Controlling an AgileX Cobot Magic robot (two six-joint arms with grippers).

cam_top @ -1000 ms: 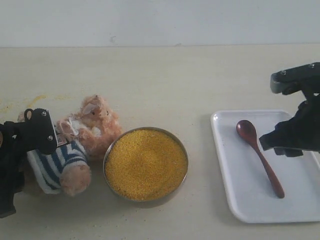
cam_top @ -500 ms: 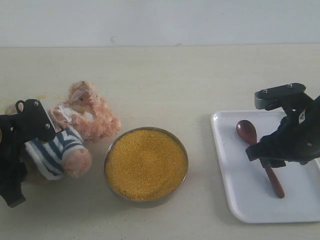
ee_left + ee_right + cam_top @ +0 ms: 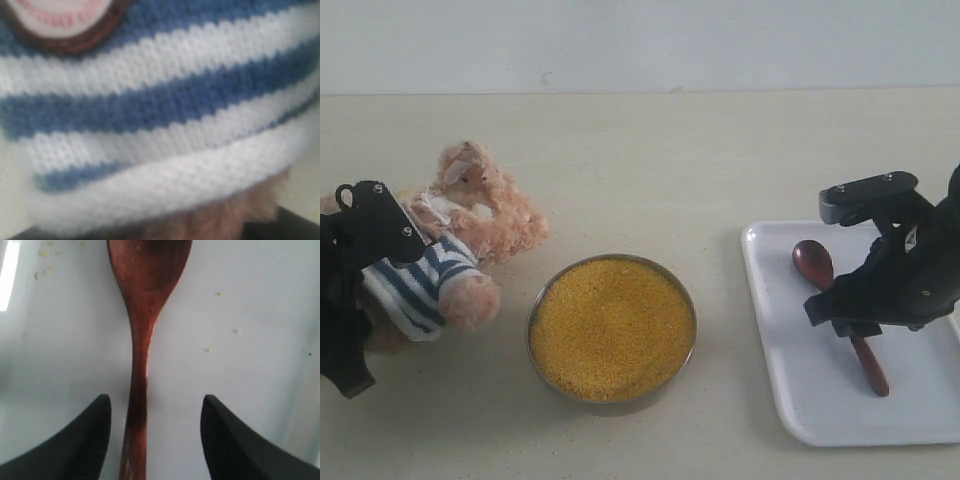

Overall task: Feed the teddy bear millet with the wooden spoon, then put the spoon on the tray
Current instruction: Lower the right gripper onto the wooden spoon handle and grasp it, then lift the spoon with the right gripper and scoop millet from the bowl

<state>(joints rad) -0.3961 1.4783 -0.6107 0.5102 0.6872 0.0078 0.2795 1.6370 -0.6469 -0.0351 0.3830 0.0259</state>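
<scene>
The right gripper (image 3: pixel 155 400) hung open over the white tray (image 3: pixel 820 400). Its jaws stood either side of the wooden spoon (image 3: pixel 142 315), apart from its slim handle. The spoon lay flat on the tray. At the far left, the left gripper (image 3: pixel 382 232) met the teddy bear (image 3: pixel 470 210), though whether it gripped the striped shirt could not be told. The millet (image 3: pixel 610 325) filled its metal bowl (image 3: pixel 535 310) between them. If the jaws closed off-centre, the thin handle could roll or slip free, and a tilted spoon would spill grains. The bench (image 3: pixel 670 170) was pale beige and matte, with a plain white wall (image 3: pixel 640 40) behind.
</scene>
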